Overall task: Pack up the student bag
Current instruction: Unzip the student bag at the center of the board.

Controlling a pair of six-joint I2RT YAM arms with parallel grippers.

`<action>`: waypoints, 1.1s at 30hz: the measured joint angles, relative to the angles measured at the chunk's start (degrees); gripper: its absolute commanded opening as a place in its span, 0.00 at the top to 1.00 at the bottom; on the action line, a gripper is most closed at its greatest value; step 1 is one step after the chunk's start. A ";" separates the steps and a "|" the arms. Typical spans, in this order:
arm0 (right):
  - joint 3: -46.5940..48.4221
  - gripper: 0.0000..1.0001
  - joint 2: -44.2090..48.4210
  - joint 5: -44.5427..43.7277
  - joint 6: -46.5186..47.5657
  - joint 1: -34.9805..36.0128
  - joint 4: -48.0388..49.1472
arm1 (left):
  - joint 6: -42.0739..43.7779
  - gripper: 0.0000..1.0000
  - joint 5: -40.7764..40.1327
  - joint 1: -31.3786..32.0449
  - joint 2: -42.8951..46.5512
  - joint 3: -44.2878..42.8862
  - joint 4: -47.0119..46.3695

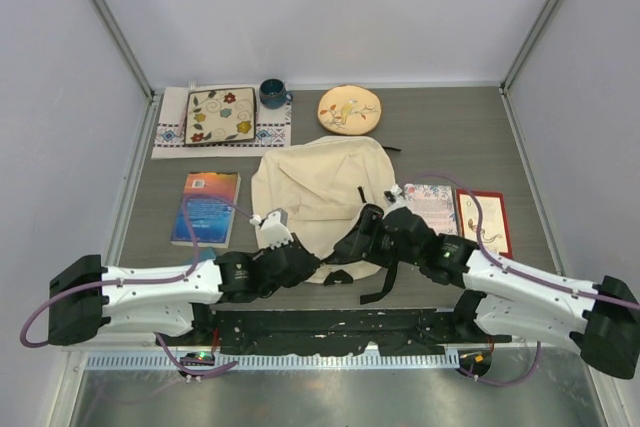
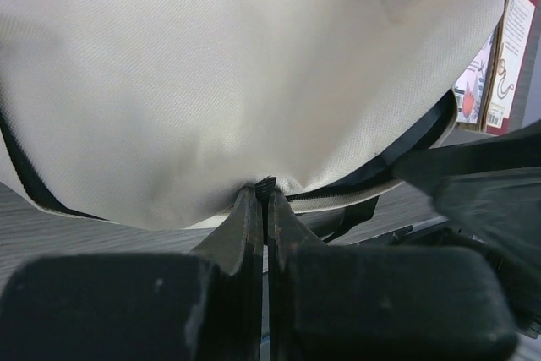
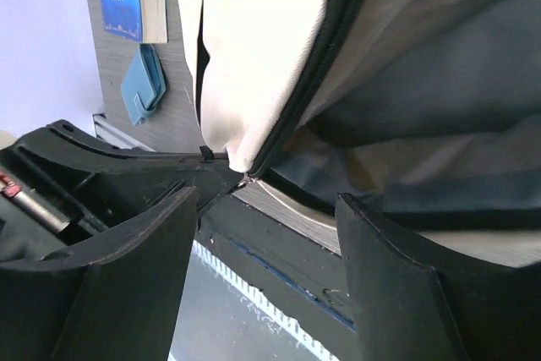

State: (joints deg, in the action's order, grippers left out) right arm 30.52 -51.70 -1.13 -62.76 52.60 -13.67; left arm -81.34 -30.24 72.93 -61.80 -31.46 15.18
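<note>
One student bag (image 1: 318,192), three books (image 1: 206,207), one mug (image 1: 272,94), one round plate (image 1: 349,109), one square plate (image 1: 219,115), one cloth (image 1: 168,133)

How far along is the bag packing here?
Done: the student bag looks unzipped, dark lining showing. In hand: left end effector pinches its near edge; right end effector hangs open at the opening. Left: blue book, patterned book and red-bordered book lie outside.

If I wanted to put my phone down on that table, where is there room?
Widest bare patch: the table far right, between the round plate, the red-edged book and the right wall. A strip lies between the blue book and the left wall. Crowded near edge: the left pincer and right pincer are at the student bag.
</note>
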 measured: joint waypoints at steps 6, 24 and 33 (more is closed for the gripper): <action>-0.02 0.40 -9.77 0.39 -2.86 2.05 8.81 | 0.92 1.00 0.04 -0.17 -0.07 -0.24 -1.11; -1.57 0.99 -4.98 -5.27 -6.01 1.33 10.60 | 0.83 1.00 -5.90 -0.28 8.74 -2.84 8.76; -2.58 0.99 -4.00 -5.95 -6.69 0.22 10.64 | -0.20 1.00 -10.34 -2.56 18.25 -1.14 23.47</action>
State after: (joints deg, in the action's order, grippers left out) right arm 27.94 -55.70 -7.07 -69.45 52.82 -3.03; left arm -81.54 -40.58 70.37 -43.55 -32.60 38.65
